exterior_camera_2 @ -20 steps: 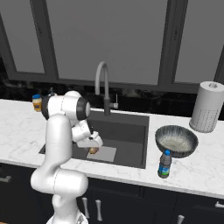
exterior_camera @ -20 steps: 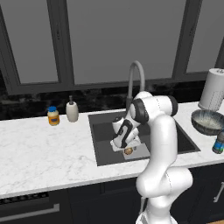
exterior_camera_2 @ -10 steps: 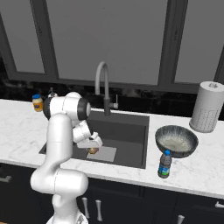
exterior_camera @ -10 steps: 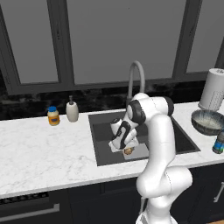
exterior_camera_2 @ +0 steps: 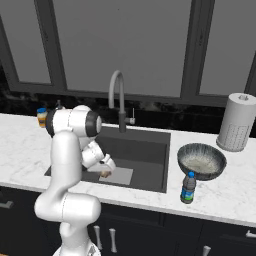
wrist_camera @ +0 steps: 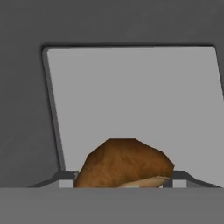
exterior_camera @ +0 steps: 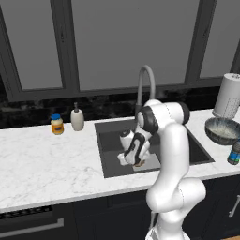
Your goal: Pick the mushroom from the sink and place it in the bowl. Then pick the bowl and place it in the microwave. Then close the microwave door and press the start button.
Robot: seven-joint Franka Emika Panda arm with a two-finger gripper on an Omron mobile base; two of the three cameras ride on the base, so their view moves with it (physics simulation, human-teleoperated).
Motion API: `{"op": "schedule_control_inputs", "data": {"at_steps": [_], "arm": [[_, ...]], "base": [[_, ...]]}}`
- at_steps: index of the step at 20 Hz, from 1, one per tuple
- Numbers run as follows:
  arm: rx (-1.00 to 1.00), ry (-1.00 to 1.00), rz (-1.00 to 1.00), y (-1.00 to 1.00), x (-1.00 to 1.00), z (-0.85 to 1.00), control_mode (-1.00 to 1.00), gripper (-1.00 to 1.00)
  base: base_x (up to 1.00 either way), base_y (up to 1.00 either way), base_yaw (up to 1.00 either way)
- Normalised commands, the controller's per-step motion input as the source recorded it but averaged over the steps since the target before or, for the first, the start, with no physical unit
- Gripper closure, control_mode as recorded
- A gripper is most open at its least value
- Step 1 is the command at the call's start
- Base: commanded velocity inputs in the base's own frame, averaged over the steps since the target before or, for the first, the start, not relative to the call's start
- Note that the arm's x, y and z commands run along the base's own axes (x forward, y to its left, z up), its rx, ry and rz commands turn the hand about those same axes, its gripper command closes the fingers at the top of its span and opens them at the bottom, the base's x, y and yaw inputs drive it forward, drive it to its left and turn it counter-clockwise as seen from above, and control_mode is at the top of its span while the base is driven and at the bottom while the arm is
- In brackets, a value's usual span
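White marble counter [exterior_camera: 47, 164] surrounds the dark grey rectangular sink [exterior_camera_2: 145, 150], where I see the small tan-brown mushroom [wrist_camera: 124, 164] over the light grey square patch [wrist_camera: 131, 100], set between my gripper [exterior_camera: 136, 161] fingertips; whether they clamp it I cannot tell. Well right, the grey speckled bowl [exterior_camera_2: 201, 161] sits on the counter.

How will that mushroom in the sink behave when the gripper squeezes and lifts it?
The mushroom looks small beside the bowl, so probably light. Its lumpy rounded cap could slip or twist between the narrow fingers. On the sink's flat light patch it may roll if nudged.
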Motion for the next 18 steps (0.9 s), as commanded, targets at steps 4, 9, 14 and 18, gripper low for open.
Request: {"op": "schedule_control_inputs", "data": {"at_steps": [4,9,14,18], "arm": [[0.00,-0.32,-0.03,0.11,-0.22,0.80,-1.00,1.00],[0.01,-0.17,-0.08,0.07,0.08,1.00,-1.00,1.00],[0.03,-0.10,-0.16,0.05,0.21,1.00,-1.00,1.00],[0.10,-0.01,-0.19,0.01,0.30,1.00,-1.00,1.00]], "base": [[0.00,0.00,0.00],[0.00,0.00,0.00],[0.00,0.00,0.00],[0.00,0.00,0.00]]}}
